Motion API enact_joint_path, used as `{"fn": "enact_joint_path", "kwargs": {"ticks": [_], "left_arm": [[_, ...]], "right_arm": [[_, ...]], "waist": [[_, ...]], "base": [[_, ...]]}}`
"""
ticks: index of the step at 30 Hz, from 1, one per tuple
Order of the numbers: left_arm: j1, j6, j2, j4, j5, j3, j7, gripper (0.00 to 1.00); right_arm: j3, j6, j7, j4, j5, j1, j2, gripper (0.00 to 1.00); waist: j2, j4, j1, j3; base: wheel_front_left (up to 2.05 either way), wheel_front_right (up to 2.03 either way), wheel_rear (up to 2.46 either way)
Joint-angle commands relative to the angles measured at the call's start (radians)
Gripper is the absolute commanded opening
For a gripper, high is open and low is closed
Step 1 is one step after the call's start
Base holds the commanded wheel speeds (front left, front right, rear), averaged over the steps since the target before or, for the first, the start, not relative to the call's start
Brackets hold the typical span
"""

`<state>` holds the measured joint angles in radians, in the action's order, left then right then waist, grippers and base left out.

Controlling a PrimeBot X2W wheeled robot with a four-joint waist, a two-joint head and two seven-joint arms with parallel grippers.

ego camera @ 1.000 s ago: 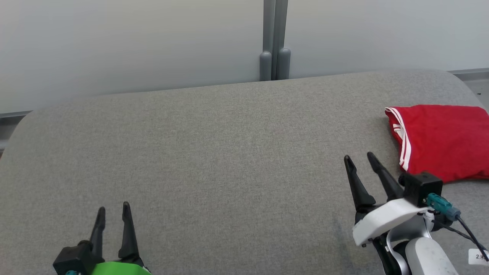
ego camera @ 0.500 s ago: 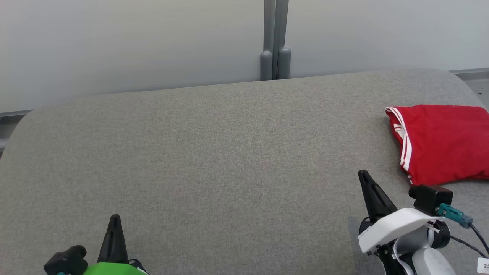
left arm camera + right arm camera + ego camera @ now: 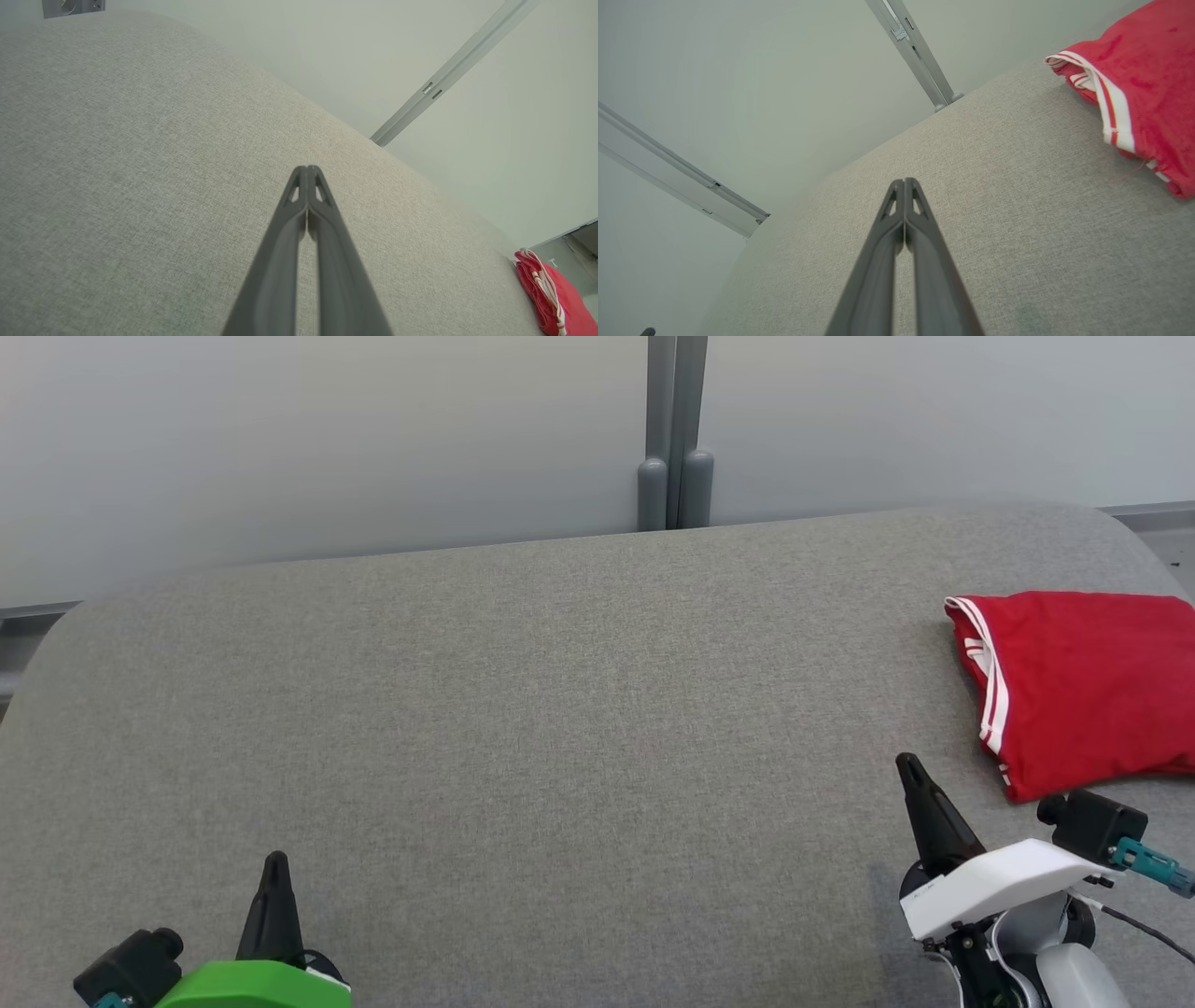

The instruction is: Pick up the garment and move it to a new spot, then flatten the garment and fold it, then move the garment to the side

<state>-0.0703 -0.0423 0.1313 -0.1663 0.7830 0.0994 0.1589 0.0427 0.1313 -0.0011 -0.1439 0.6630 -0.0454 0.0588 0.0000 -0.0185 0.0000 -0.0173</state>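
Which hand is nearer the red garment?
The right hand, white-cased, lies close to the red garment; the left hand, green-cased, sits far across the grey surface.

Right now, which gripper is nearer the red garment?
The right. The right gripper, shut, is close to the red garment, just off its near-left corner and not touching it. The left gripper, also shut, is far across the grey surface.

a broad table (image 3: 560, 709) covered in grey woven fabric, its far corners rounded, stands against smooth, pale grey wall panels (image 3: 327, 439). a grey vertical metal post (image 3: 674, 429) joins two panels behind it. light is soft and even.
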Motion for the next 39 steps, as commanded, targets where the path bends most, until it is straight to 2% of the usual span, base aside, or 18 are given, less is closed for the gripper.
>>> {"fn": "enact_joint_path", "kwargs": {"ticks": [1, 15, 39], "left_arm": [[0.030, 0.011, -0.001, 0.011, 0.034, -0.011, -0.007, 0.00], [0.056, 0.047, -0.015, 0.000, 0.213, -0.046, -0.054, 0.00], [0.089, 0.095, -0.036, -0.012, 0.445, -0.093, -0.119, 0.00]], "right_arm": [[-0.007, 0.000, 0.005, 0.009, 0.037, -0.024, 0.008, 0.00], [-0.032, 0.000, 0.026, -0.009, 0.248, -0.030, 0.014, 0.00], [-0.070, 0.000, 0.057, -0.034, 0.520, -0.035, 0.020, 0.00]], "waist": [[0.0000, 0.000, 0.0000, 0.000], [0.0000, 0.003, 0.0000, 0.003], [0.0000, 0.007, 0.0000, 0.007]], "base": [[0.00, 0.00, 0.00], [0.00, 0.00, 0.00], [0.00, 0.00, 0.00]]}}
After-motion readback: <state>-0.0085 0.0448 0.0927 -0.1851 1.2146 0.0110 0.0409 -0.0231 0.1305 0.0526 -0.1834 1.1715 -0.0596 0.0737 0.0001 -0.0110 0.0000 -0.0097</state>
